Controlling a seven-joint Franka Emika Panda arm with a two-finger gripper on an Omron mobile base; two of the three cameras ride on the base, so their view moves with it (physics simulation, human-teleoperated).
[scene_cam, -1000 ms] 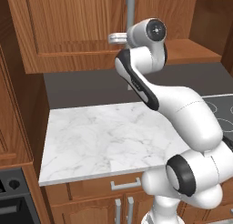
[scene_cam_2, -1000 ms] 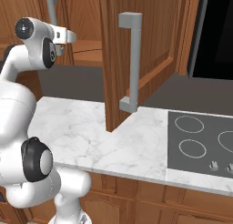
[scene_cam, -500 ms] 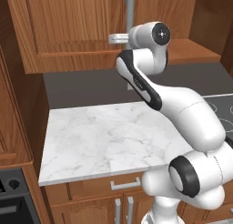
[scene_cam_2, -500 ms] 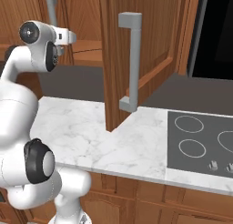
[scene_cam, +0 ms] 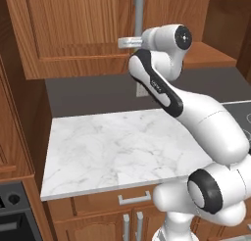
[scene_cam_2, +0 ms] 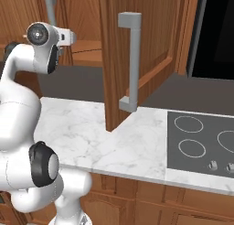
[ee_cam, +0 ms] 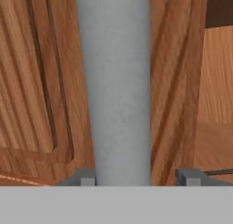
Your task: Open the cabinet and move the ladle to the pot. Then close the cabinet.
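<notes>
Around the handle (ee_cam: 119, 82), end effector (ee_cam: 136, 176) jaws have narrowed.

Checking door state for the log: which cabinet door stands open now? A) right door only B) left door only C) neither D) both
A: in the right base view the right door is swung out over the counter, while the left door lies flush, its bar handle between the pincer's fingertips.

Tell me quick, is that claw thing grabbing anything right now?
Gripper: its fingertips straddle the grey bar handle of the closed left cabinet door; whether the jaws are clamped on the handle cannot be told.
</notes>
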